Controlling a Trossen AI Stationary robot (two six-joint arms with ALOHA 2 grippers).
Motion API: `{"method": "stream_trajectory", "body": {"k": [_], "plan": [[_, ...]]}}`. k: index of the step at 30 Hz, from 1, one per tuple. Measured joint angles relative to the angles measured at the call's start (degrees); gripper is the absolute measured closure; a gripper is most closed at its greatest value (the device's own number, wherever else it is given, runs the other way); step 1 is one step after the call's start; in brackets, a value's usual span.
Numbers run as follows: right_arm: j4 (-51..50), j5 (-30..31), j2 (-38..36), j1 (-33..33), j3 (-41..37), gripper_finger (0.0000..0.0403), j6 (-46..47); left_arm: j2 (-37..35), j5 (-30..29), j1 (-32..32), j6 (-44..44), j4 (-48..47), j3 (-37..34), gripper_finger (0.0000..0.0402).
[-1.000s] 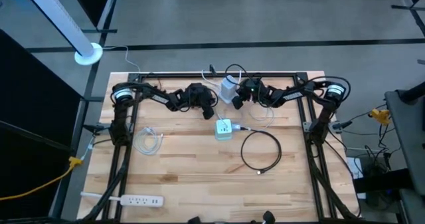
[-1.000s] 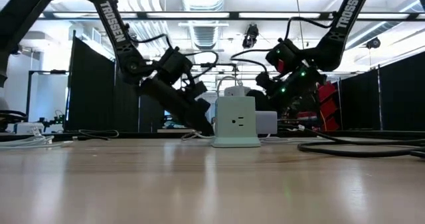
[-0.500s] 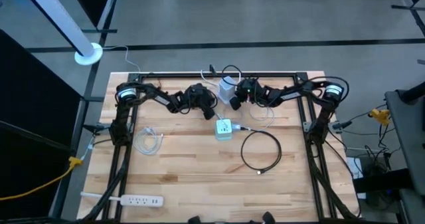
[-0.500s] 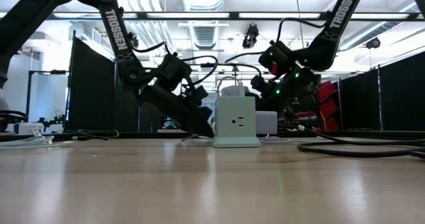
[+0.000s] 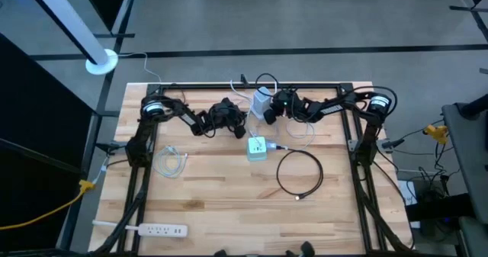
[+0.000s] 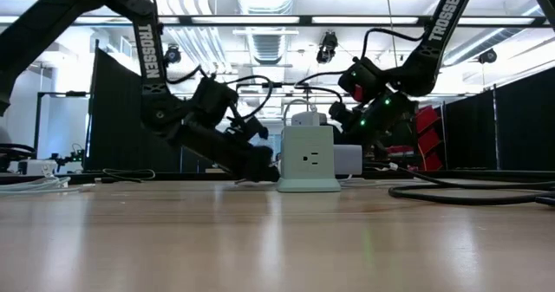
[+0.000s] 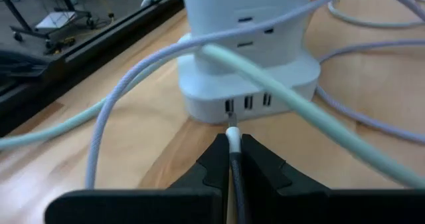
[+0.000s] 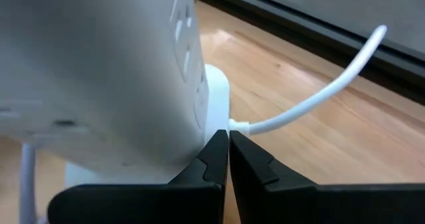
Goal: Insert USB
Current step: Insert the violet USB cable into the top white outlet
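**USB plug meeting the charging tower at the table's far edge**

The left gripper (image 7: 234, 159) is clamping a white-tipped USB plug on a dark cable (image 7: 233, 139), its metal end sitting at a port in the base of the white plastic charging tower (image 7: 249, 84). The right gripper (image 8: 228, 159) is pressing against the tower's opposite side, fingers drawn together with nothing between them. A pale green cube outlet (image 5: 257, 148) is resting nearby on the light wooden table (image 5: 221, 203), beside a coiled black cable (image 5: 299, 173).
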Motion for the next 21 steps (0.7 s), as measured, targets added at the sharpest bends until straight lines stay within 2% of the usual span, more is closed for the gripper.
{"method": "stream_trajectory", "body": {"k": [21], "plan": [[0.3, -0.2, 0.3, 0.0, 0.1, 0.0403, -1.2, 1.4, 1.8, -0.8, 1.1, 3.1, 1.2, 0.0387]]}}
